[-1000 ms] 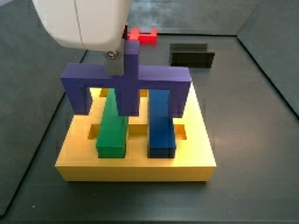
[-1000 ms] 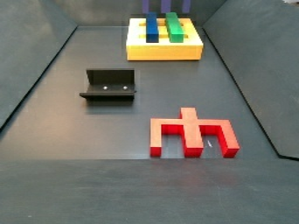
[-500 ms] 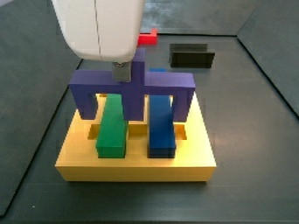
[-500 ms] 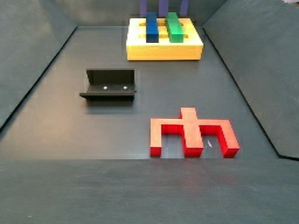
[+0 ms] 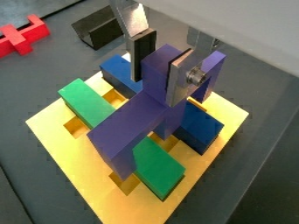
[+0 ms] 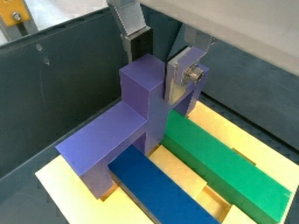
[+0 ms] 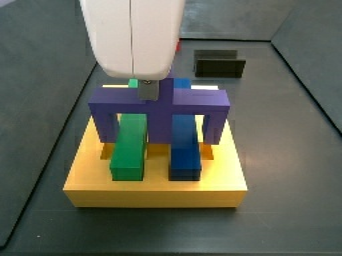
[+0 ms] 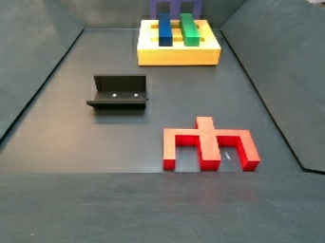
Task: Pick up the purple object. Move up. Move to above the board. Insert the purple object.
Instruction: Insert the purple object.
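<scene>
Gripper: the gripper (image 5: 163, 63) hangs above the board, its silver fingers (image 6: 184, 72) clamped on the upright stem of the purple object.
Purple object: the purple object (image 7: 162, 103) sits low over the board in a side view, crossbar level, legs reaching down at the board's left and right edges and straddling the two bars.
Board: the board (image 7: 158, 184), a thick yellow slab, lies at the far end of the floor in a side view (image 8: 180, 55).
Bars in the board: the green bar (image 7: 127, 146) and the blue bar (image 7: 185, 147) lie side by side in the slots, both passing under the purple crossbar.
Seating: the legs are not yet in their slots; their tips can be seen hanging just above the openings in a side view.
Handling: judged a stiff, light block with matte faces that should not slip; the stem is the right place to hold, since it keeps the legs free to go down.
Risk: a slight tilt could jam a leg against a slot wall.
Elsewhere: the red block (image 8: 210, 145) lies flat on the near floor, and the fixture (image 8: 118, 93) stands well apart to its left.
</scene>
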You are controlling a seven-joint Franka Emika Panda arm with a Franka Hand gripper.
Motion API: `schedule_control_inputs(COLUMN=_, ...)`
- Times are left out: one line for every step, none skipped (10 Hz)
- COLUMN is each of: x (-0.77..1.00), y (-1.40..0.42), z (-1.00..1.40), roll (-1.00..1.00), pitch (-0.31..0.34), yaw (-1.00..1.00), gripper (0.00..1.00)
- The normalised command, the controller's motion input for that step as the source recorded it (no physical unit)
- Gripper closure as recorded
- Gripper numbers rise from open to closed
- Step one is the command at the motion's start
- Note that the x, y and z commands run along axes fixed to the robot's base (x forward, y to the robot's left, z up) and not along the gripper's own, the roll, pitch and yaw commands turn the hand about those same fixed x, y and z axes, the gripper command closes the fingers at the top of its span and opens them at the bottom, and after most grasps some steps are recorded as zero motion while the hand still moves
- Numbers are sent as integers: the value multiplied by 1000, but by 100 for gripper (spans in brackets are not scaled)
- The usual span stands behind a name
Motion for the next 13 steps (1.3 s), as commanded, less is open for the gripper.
schedule_control_inputs(x=-23, y=0, z=-111, roll=-20, pitch=0, yaw=0, gripper=100)
schedule_control_inputs(x=-77, y=0, z=-63, roll=-6, pitch=0, yaw=0, gripper=100)
schedule_control_inputs(x=-91, y=0, z=-80, roll=0, pitch=0, yaw=0, gripper=100)
schedule_control_inputs(x=-83, y=0, z=-37, roll=0, pitch=0, yaw=0, gripper=100)
schedule_control_inputs(x=0, y=-17, z=-126, roll=-27, pitch=-26, yaw=0, gripper=100)
schedule_control_inputs(x=0, y=-14, z=-260, roll=-10, pitch=-46, yaw=11, gripper=100)
schedule_control_inputs(x=0, y=-34, z=-317, roll=0, pitch=-54, yaw=17, gripper=100)
schedule_control_inputs(x=0, y=-83, z=-346, roll=-14, pitch=-54, yaw=0, gripper=100)
schedule_control_inputs(x=0, y=-83, z=-354, roll=-29, pitch=-54, yaw=0, gripper=100)
schedule_control_inputs(x=23, y=-91, z=-266, roll=-30, pitch=-21, yaw=6, gripper=100)
schedule_control_inputs(x=63, y=-60, z=-180, roll=-19, pitch=0, yaw=26, gripper=100)
schedule_control_inputs(x=26, y=-11, z=-171, roll=0, pitch=0, yaw=49, gripper=100)
schedule_control_inputs(x=0, y=0, z=-160, roll=0, pitch=0, yaw=49, gripper=100)
